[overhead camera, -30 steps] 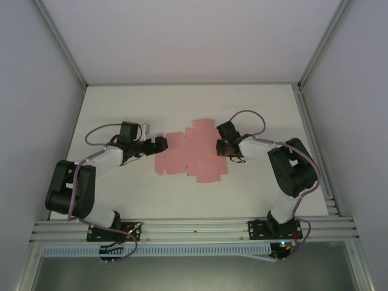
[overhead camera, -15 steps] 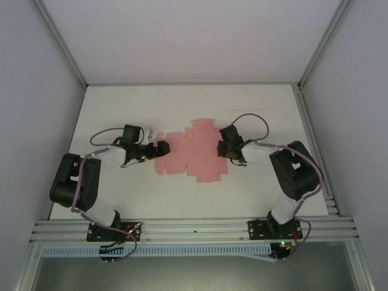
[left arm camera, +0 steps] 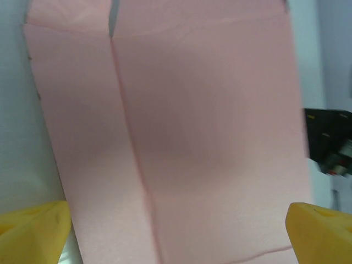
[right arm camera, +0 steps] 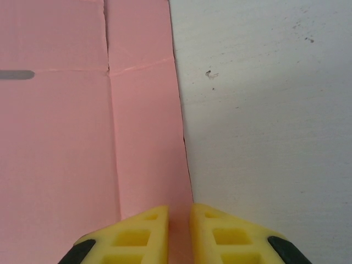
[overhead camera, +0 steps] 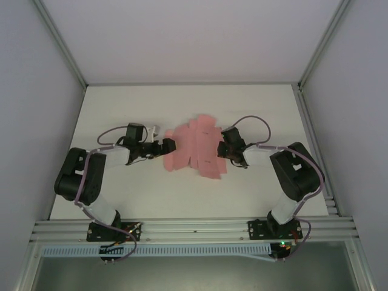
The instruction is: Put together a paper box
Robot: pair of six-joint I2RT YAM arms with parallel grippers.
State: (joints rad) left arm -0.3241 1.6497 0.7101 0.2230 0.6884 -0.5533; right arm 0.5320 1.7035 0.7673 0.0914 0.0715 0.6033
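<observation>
From above, we see the paper box [overhead camera: 193, 148] as a buckled pink die-cut sheet, unfolded and slightly askew in the middle of the white table [overhead camera: 121, 109]. The left gripper [overhead camera: 167, 145] meets its left edge and the right gripper [overhead camera: 222, 149] its right edge. From this height we cannot tell how either set of jaws stands.

The left wrist camera settles the first. Its yellow fingertips [left arm camera: 33, 231] stand wide apart at the near corners, released, and the creased pink card spreads between and beyond them. We cannot tell whether they touch the card. A dark, blurred thing [left arm camera: 329, 148] sits past the card's right edge.

The right wrist camera settles the second. Its two yellow fingers [right arm camera: 135, 234] are pressed almost together with a thin strip of the sheet's right edge showing between them, but this gripper is not grasping the paper box. Here the card lies to the left, with fold lines and a small grey slot at its far left, and the bare, speckled table lies to the right.
</observation>
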